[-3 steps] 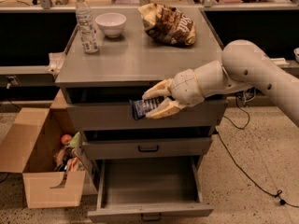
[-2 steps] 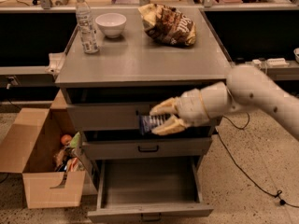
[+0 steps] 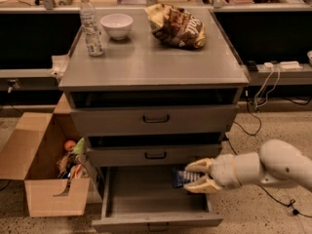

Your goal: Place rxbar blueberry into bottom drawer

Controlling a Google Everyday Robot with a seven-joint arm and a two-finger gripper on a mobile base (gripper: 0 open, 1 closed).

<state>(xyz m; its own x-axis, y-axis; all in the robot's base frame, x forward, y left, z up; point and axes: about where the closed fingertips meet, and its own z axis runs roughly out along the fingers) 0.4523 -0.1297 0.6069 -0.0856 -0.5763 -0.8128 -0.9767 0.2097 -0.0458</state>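
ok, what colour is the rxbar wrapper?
Dark blue, pale markings, camera view; the gripper holds the rxbar blueberry over the bottom drawer.

On grey metal cabinet top (image 3: 156,65): clear plastic water bottle (image 3: 91,24), white round bowl (image 3: 116,25), crumpled brown-and-yellow chip bag (image 3: 176,26), all at back. Cream two-finger gripper (image 3: 191,178) low, over open bottom drawer (image 3: 141,191), pinching navy rxbar blueberry (image 3: 182,177).

Smooth plastic end effector (image 3: 187,178) above matt grey metal bottom drawer (image 3: 141,191).

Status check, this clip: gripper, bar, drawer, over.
Gripper shut on rxbar blueberry, over the open bottom drawer, right side. Bar not yet released. Nothing blocking.
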